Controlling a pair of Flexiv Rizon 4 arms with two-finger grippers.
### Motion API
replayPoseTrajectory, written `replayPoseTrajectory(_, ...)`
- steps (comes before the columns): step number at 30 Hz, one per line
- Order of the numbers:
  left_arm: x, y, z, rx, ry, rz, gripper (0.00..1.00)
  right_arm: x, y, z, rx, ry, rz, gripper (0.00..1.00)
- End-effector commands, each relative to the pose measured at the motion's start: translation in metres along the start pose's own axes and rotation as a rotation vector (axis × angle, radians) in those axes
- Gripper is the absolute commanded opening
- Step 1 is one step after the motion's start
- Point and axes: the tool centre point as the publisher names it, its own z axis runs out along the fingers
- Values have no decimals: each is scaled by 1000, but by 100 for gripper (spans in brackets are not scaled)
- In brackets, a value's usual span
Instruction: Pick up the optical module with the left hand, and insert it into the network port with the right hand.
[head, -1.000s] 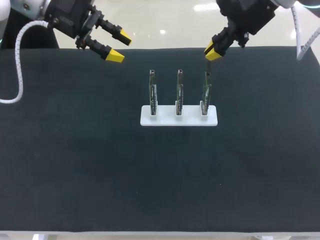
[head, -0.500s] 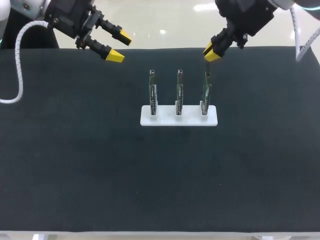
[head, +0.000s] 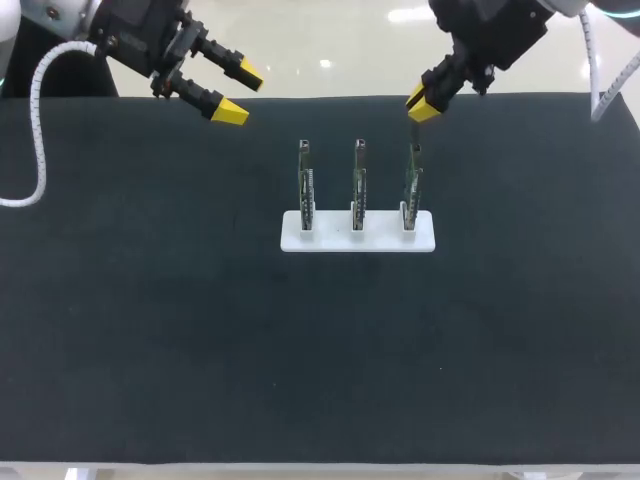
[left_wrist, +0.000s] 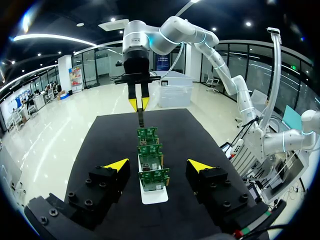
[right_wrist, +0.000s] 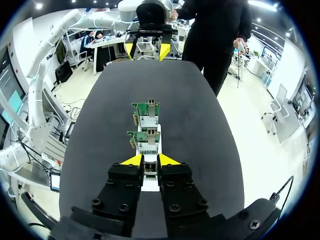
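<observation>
Evidently the insertion step: right gripper (head: 422, 104) is pinched narrow on the slim dark optical module (left_wrist: 141, 118), just above the rightmost network card (head: 411, 190); left gripper (head: 240, 93) is wide open and empty. Next move calls for aligning with the port and pressing straight down

Bright, even overhead light; the matte black counter (head: 150, 330) reads flat and dark, while the white stand (head: 358, 238) toward 12 o'clock looks nearly washed out.
</observation>
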Motion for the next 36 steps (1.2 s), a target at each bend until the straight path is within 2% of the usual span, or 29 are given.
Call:
replayPoseTrajectory(1, 0, 1, 0, 1, 3, -1, 100, 0, 0, -1, -4, 1, 2, 0)
replayPoseTrajectory(36, 0, 1, 0, 1, 3, -1, 100, 5, 2, 3, 0, -10, 0, 0)
